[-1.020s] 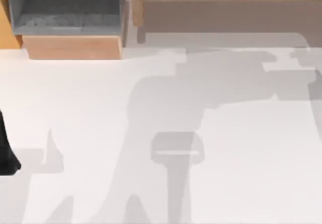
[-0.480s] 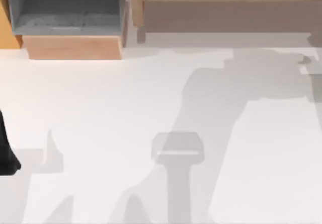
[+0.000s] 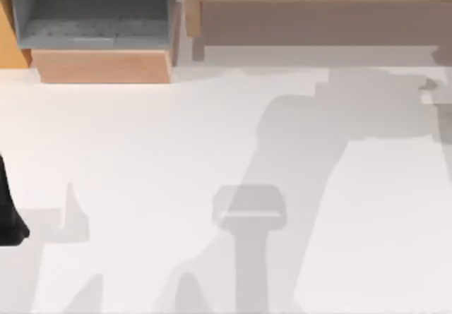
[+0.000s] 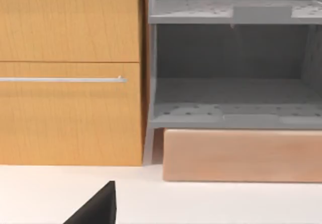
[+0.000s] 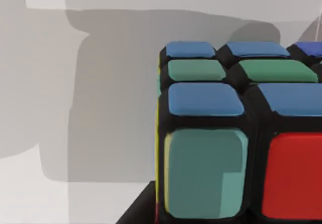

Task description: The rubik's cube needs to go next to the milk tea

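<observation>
One white tabletop [image 3: 141,152] spans my top view, a wooden cabinet [image 4: 70,73] and grey shelf unit [image 4: 231,98] along its far edge. The rubik's cube [image 5: 236,133] sits right up against my right wrist camera; I cannot tell how either arm's jaws stand.

White table [image 3: 141,152] carries a wooden cabinet [image 3: 102,65] at its back.

You have the rubik's cube [image 5: 236,133] close up in the right wrist view: black body, blue and green stickers on its upper face, teal and red on the near face. It appears to hang above the pale table, though contact is unclear.
</observation>
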`<act>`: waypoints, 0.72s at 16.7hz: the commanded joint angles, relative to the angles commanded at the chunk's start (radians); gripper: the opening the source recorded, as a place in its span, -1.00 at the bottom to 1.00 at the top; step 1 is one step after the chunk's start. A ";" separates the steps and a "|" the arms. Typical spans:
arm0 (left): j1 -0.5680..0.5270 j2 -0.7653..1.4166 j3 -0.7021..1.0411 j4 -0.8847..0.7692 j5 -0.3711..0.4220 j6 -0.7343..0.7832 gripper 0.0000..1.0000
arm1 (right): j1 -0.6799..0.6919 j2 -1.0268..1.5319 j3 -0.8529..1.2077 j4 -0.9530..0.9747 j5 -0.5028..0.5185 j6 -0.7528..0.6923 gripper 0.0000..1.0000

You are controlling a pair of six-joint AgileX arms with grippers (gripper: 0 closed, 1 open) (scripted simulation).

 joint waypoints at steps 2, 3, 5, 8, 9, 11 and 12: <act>0.000 0.000 0.000 0.000 0.000 0.000 1.00 | 0.000 0.000 0.000 0.000 0.000 0.000 0.06; 0.000 0.000 0.000 0.000 0.000 0.000 1.00 | 0.000 0.000 0.000 0.000 0.000 0.000 0.21; 0.000 0.000 0.000 0.000 0.000 0.000 1.00 | 0.000 0.000 0.000 0.000 0.000 0.000 0.51; 0.000 0.000 0.000 0.000 0.000 0.000 1.00 | 0.000 0.000 0.000 0.000 0.000 0.000 0.96; 0.000 0.000 0.000 0.000 0.000 0.000 1.00 | 0.000 0.000 0.000 0.000 0.000 0.000 1.00; 0.000 0.000 0.000 0.000 0.000 0.000 1.00 | 0.000 0.000 0.000 0.000 0.000 0.000 1.00; 0.000 0.000 0.000 0.000 0.000 0.000 1.00 | 0.000 0.000 0.000 0.000 0.000 0.000 1.00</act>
